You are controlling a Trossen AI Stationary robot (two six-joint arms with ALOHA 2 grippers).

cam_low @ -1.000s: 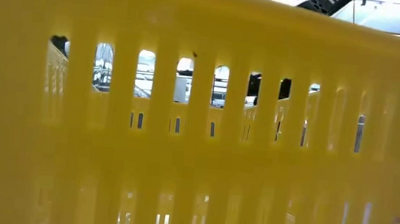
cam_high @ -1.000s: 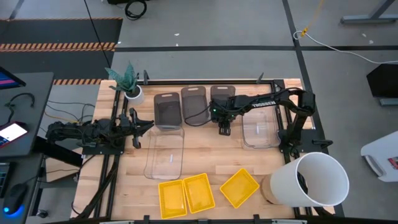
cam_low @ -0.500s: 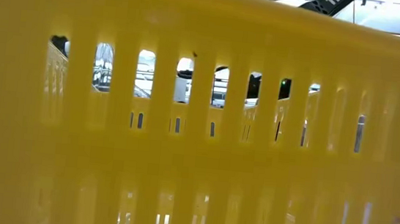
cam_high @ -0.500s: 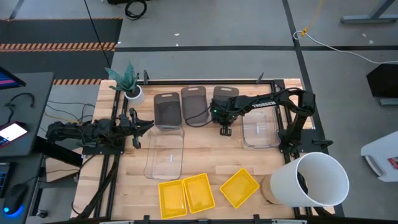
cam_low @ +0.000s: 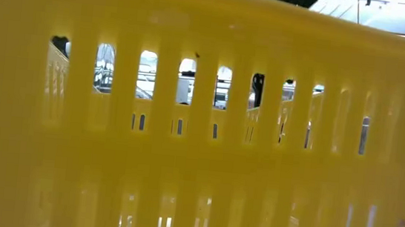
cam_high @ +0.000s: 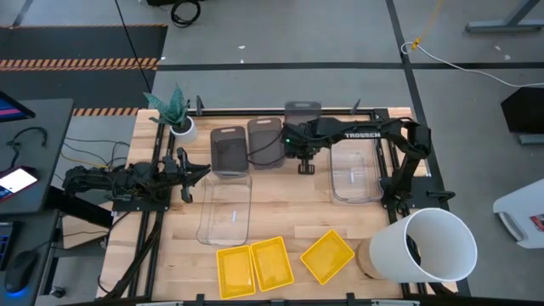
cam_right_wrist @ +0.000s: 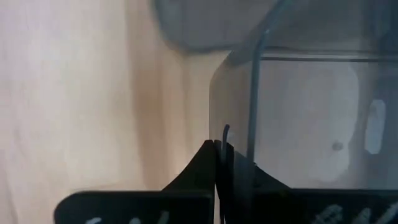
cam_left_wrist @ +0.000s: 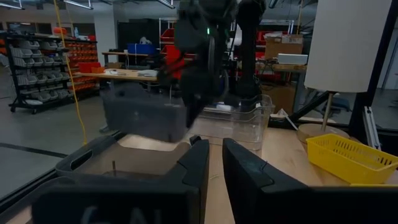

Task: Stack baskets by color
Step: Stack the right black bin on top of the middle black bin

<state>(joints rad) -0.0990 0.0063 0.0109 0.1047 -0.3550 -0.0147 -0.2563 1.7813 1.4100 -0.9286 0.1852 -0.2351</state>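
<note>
Right gripper (cam_high: 303,161), seen from above, sits over the far middle of the table (cam_high: 280,217), pinched onto the near rim of a dark grey basket (cam_high: 302,116) that juts past the table's far edge beyond the fingers. Two more grey baskets (cam_high: 264,142) lie just beside it toward the left arm, and a clear basket (cam_high: 355,174) lies on its other side. Left gripper (cam_high: 189,176) waits at the left edge, fingers nearly together with nothing between them.

At table height a yellow basket (cam_low: 186,127) fills nearly everything.

From the left wrist, the grey basket hangs tilted under the right gripper (cam_left_wrist: 189,115), above the wood.

From the right wrist, both fingers (cam_right_wrist: 205,168) meet on the basket's thin wall, its smoky floor ahead of them.
</note>
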